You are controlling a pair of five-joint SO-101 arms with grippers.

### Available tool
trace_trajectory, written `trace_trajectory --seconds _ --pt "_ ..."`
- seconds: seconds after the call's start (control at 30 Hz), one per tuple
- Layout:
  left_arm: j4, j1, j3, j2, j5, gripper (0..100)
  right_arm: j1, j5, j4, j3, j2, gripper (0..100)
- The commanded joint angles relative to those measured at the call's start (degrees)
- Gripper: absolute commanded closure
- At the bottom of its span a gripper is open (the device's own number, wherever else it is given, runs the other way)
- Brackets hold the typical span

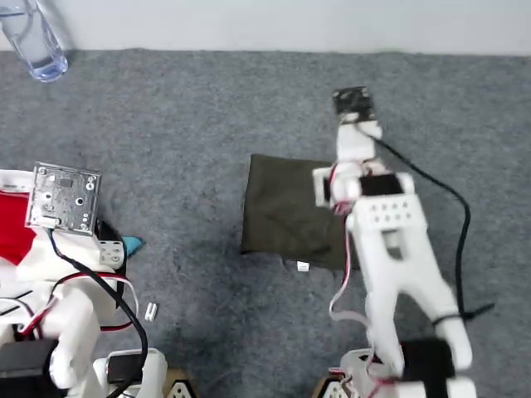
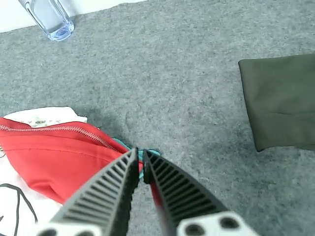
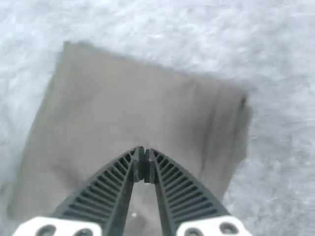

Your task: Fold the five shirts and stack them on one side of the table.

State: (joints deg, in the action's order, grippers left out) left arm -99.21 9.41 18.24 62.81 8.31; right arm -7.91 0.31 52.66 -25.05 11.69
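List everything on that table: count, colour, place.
folded shirt: one, dark olive, mid-table
red shirt: one, red, table edge on the left arm's side
white cloth: count unclear, white, touching the red shirt
teal cloth: one, teal, beside the red shirt
bottle: one, clear, far corner
table cover: one, grey
cable: one, black, by the right arm
left gripper: one, black-and-white, shut, over the red shirt's edge
right gripper: one, black-and-white, shut, over the folded shirt

One overhead camera, two on the wrists.
I see the olive shirt (image 1: pixel 286 211) in all three, nearest from the right wrist.
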Motion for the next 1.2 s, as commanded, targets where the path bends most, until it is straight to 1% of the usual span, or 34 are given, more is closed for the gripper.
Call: trace_trajectory --seconds 0.0,0.07,0.1,0.17,0.23,0.3,0.53,0.73,0.8,0.83,0.9,1.0,1.03,1.1,1.17 --pt "-1.2 0.3 0.0 0.3 0.3 99 4.3 -2.6 2.8 9.1 -7.5 98.9" --pt "-1.1 0.3 0.0 0.3 0.4 99 5.4 -4.7 7.4 13.1 -11.1 97.0" --pt "-1.1 0.3 0.0 0.3 0.4 99 5.9 -6.3 10.6 15.0 -12.6 93.7" --pt "-1.1 0.3 0.0 0.3 1.1 99 6.6 -9.6 16.5 18.7 -15.3 83.9" --pt "-1.1 0.3 0.0 0.3 2.2 99 7.1 -11.3 20.4 21.4 -17.6 73.8" --pt "-1.1 0.4 0.0 0.3 2.4 99 7.1 -11.3 22.5 23.4 -19.7 68.4" --pt "-1.3 0.4 0.0 0.3 2.4 99 8.2 -11.7 22.4 24.8 -25.0 68.1" --pt "-1.3 0.4 0.0 0.3 2.4 99 8.0 -11.8 18.6 24.6 -31.7 68.1" --pt "-1.3 0.4 0.0 0.3 2.4 99 8.0 -12.1 17.8 24.7 -34.3 70.2" --pt "-1.3 0.4 0.0 0.3 2.4 99 7.9 -13.1 17.8 24.8 -35.3 73.4" --pt "-1.3 0.4 0.0 0.3 2.4 99 7.3 -14.8 17.8 24.9 -36.7 83.2" --pt "-1.3 0.4 -0.1 0.3 2.4 99 6.6 -15.0 17.7 24.9 -37.3 97.3" --pt "-1.3 0.4 -0.2 0.4 2.4 99 6.6 -15.0 17.7 24.9 -37.3 99.5" --pt "-1.3 0.4 -0.2 0.6 2.4 99 6.6 -14.9 18.3 24.8 -37.1 97.7" --pt "-1.3 0.4 -0.2 0.6 2.4 99 6.9 -14.9 18.5 24.6 -36.9 99.1"
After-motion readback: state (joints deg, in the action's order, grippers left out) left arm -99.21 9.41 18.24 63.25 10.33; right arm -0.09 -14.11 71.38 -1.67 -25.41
